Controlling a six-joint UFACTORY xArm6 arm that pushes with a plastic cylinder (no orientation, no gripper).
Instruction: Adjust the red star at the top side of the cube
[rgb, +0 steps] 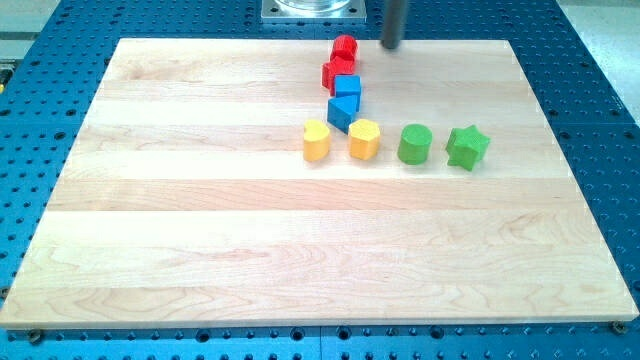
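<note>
Looked over the worktop (200, 240) with the blue cube (348, 87) taken as landmark. Found the red star (337, 73) touching the cube's top edge, sitting slightly off towards the view's left instead of squarely above it. Noted a second red block (345, 47), shape hard to make out, pressed against the star on the side away from the cube. Saw a blue triangle (342, 113) touching the cube on its bottom side, and below the cube a row running to the view's right: yellow heart (316, 140), yellow hexagon (364, 139), green cylinder (414, 144), green star (467, 147). Placed my tip (391, 45) above the cube and to its right, near the worktop's far edge, apart from every block and about level with the second red block. Carried no jaws on the tool, only a plain rod, so nothing to open, close or clamp. Judged the deciding relation thus: star lay to the view's left of the tip and a little lower, so a push from there would send it further left, off the cube's top side. Judged that a nudge from the star's left would centre it better, with care needed not to shove the cube or drag the second red block along.
</note>
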